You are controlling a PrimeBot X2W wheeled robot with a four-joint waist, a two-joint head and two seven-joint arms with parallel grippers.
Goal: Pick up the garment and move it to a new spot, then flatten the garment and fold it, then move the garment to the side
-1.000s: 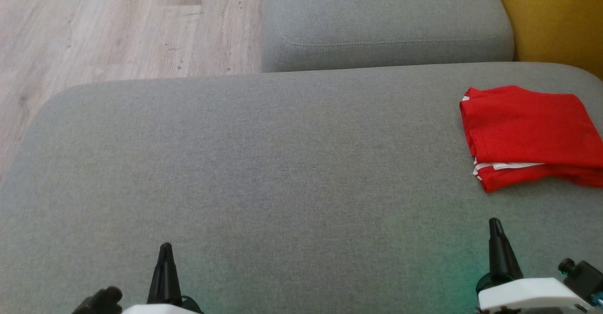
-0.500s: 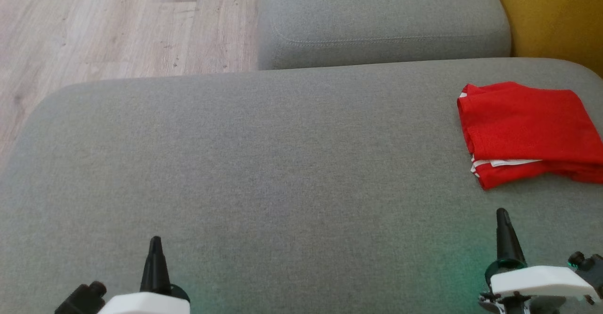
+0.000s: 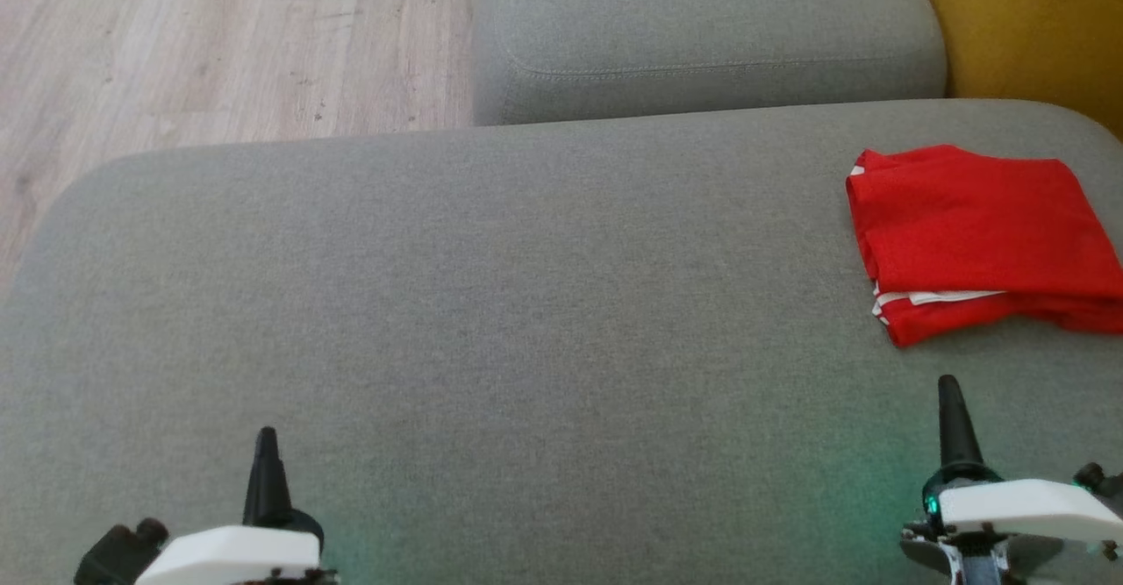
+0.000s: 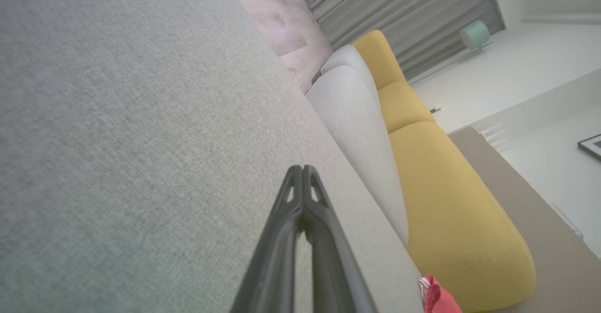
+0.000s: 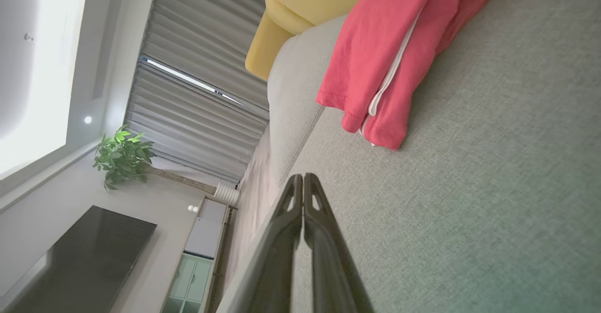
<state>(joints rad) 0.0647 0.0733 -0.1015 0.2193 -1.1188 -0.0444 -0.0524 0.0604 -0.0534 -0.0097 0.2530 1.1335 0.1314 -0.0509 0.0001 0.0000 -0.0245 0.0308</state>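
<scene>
A wide grey seat cushion (image 3: 526, 304) spans the head view, with a second grey cushion (image 3: 702, 32) behind it, pale wooden floor (image 3: 175, 41) to the far left and a yellow sofa (image 3: 1035, 24) at the far right corner. The red garment (image 3: 974, 234), with white trim along one edge, lies folded into a compact stack at the right end of the seat cushion. The moving, flattening and folding look done, and the garment appears already set aside, so little or nothing seems left. The left gripper (image 3: 265, 434) and the right gripper (image 3: 947, 383) sit at the near edge, each with its fingers pressed together on nothing, well clear of the garment. Compared with a second ago, the camera has shifted slightly, the garment has kept its place on the cushion, and the two grippers stand a little farther apart.
</scene>
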